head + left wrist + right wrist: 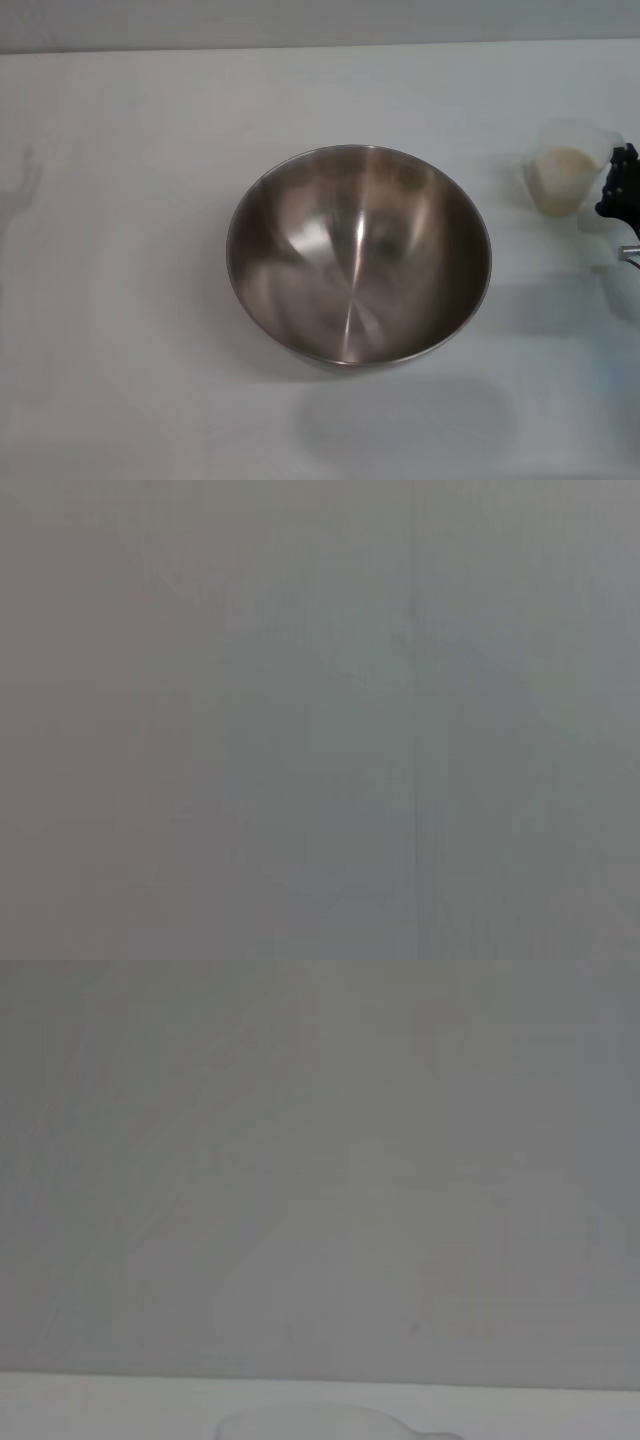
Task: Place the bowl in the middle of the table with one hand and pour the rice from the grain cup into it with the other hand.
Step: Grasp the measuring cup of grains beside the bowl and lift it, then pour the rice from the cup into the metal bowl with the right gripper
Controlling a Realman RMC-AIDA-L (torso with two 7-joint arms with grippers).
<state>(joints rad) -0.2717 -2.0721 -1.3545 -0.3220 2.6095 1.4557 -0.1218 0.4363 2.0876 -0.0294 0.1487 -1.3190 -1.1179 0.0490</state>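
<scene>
The bowl [358,255], large, shiny steel and empty, stands near the middle of the white table [120,250]. The grain cup [565,168], clear plastic and upright, sits at the table's right side, about half full of pale rice [560,175]. Black parts of my right gripper [620,185] show at the right edge of the head view, close beside the cup's right side. I cannot tell whether they touch it. A faint curved rim, probably the cup [310,1422], shows in the right wrist view. My left gripper is out of view.
A faint arm-like shadow [22,190] lies on the table at the far left. The left wrist view holds only a plain grey surface. A grey wall runs behind the table's far edge [320,45].
</scene>
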